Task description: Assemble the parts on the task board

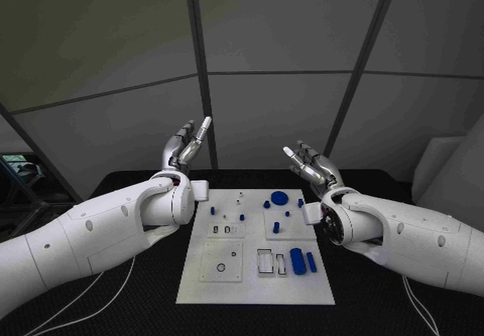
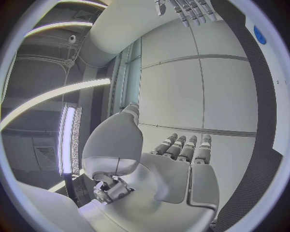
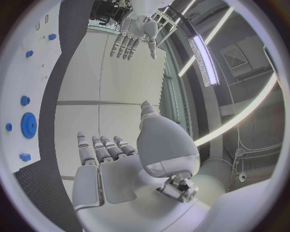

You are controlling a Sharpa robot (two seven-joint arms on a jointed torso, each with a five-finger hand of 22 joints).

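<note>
Hovering with fingers spread and holding nothing, the left hand (image 1: 187,150) and right hand (image 1: 310,166) are risking knocking loose blue pieces (image 1: 298,260) below them on the white board (image 1: 252,290) if lowered carelessly

The near corners of the task board (image 1: 252,290) lie clear of the two forearms, and its far left corner lies behind the left wrist; the small blue parts (image 1: 271,204) along the far rows are too small to tell by shape; the markings in the white recesses (image 1: 221,267) cannot be read; in the right wrist view the board (image 3: 33,72) is cut by the circle's rim; in the left wrist view the right hand (image 2: 184,8) is cut off at the edge.
</note>
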